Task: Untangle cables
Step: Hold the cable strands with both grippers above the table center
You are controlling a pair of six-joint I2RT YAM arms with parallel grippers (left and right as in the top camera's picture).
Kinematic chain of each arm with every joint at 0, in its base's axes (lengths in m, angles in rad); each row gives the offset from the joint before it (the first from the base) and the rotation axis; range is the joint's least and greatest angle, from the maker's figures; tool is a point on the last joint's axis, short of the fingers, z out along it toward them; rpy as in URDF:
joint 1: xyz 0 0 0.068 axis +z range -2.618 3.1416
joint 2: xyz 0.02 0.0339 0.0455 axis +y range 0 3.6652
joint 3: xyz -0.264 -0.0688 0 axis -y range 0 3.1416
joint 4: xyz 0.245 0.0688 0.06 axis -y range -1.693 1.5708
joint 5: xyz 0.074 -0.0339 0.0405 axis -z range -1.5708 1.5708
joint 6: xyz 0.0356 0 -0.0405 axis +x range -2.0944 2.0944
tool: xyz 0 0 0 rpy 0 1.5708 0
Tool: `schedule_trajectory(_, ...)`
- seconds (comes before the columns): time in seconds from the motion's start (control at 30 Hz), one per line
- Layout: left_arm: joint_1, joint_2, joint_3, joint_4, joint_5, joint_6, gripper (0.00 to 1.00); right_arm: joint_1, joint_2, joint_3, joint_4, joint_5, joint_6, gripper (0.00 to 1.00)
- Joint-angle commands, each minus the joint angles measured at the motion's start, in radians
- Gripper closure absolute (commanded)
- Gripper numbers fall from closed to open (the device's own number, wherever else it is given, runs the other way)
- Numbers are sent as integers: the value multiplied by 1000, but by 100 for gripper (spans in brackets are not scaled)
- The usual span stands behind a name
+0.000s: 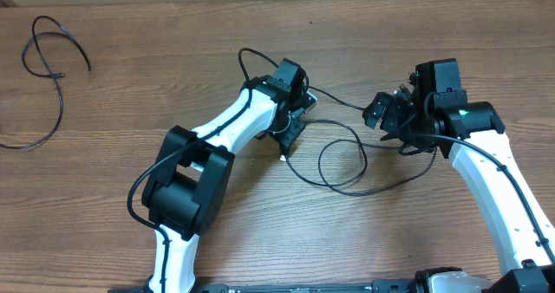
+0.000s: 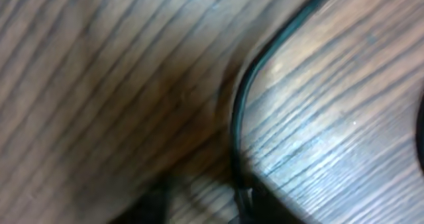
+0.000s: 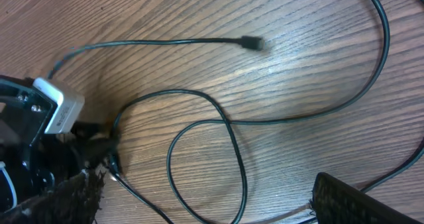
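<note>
Big wooden bench (image 1: 104,198), and the left arm (image 1: 217,133) and right arm (image 1: 486,163) are both in over its middle. The left pincer (image 1: 293,124) sits low on the looped cable (image 1: 342,167), but I can't tell whether it's pinching. The right pincer (image 1: 388,120) is spread wide and empty at the loop's other end. The tangle runs side to side between them, with the left nearer. A second cable (image 1: 52,68) lies by the far left corner.

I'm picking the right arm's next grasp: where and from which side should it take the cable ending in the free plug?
Probably the straight run of the cable just behind its plug, from above, jaws across the cord. That stretch lies flat on the table, apart from the loop crossing.
</note>
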Motion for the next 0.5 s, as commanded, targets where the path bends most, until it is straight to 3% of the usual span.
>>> schedule_trajectory(0.0, -5, 50, -17, -29, -85, -108, 90, -2, -3, -2, 5, 13, -4, 0)
schedule_trajectory(0.13, 3, 50, -16, -60, -303, -164, 96, -2, -3, -2, -1, 13, -4, 0)
schedule_trajectory(0.2, 21, 39, -6, -95, -508, -260, 95, -2, -3, -2, -3, 12, -4, 0)
schedule_trajectory(0.27, 47, 14, 14, -139, -622, -328, 95, -2, -3, -2, -3, 12, -4, 0)
schedule_trajectory(0.37, 124, -75, 89, -222, -619, -330, 96, -2, -3, -2, -6, 12, -4, 0)
schedule_trajectory(0.47, 203, -180, 161, -267, -467, -274, 95, -2, -3, -2, -6, 12, -4, 0)
